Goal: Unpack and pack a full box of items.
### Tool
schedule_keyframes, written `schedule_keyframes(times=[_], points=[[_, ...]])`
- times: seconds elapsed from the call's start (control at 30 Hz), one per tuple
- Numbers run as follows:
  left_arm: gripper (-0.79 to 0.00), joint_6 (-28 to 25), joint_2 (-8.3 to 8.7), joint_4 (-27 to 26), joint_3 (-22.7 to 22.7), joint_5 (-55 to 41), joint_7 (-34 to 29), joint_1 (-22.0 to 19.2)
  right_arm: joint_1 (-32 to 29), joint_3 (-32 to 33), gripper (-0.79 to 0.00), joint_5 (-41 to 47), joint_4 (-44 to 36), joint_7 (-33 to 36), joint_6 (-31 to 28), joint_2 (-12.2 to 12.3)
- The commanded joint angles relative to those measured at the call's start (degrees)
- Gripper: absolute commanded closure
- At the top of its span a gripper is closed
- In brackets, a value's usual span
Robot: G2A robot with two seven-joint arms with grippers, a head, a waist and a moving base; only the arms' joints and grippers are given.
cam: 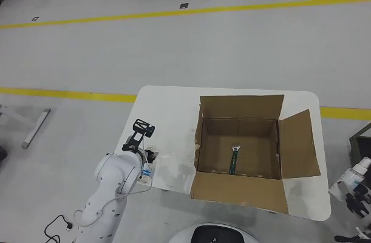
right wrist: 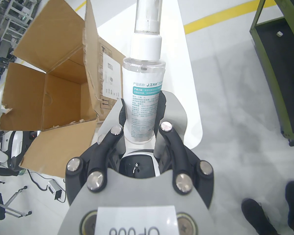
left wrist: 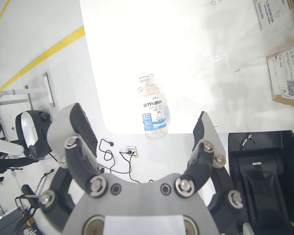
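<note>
Right gripper (right wrist: 142, 106) around label-printed spray bottle (right wrist: 144, 79)

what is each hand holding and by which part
The right hand grips the spray bottle around its lower body, cap end free. The left hand is open and holds nothing; a small clear bottle sits on the table beyond it.

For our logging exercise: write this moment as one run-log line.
left gripper open near bottle at table edge | right gripper shut on spray bottle, beside table | box open, tool inside
</note>
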Motion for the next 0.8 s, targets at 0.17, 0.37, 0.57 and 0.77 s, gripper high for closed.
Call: schedule_keyframes(times=[0.17,0.37,0.57,0.77], points=[[-0.785,0.0,0.0,0.0,0.0,0.0,0.0,0.0,2.5,-5.8,0.0,-9.2,7.0,1.0,-1.6,0.5],[-0.785,0.0,0.0,0.0,0.0,0.0,0.0,0.0,6.9,-13.3,0.0,-16.6,14.0,1.2,-2.2,0.5],[-0.785,0.0,0.0,0.0,0.0,0.0,0.0,0.0,11.6,-20.1,0.0,-21.3,21.1,1.9,-0.4,0.1],[-0.785,0.0,0.0,0.0,0.0,0.0,0.0,0.0,13.5,-22.7,0.0,-21.9,24.2,2.6,0.8,-0.1]])
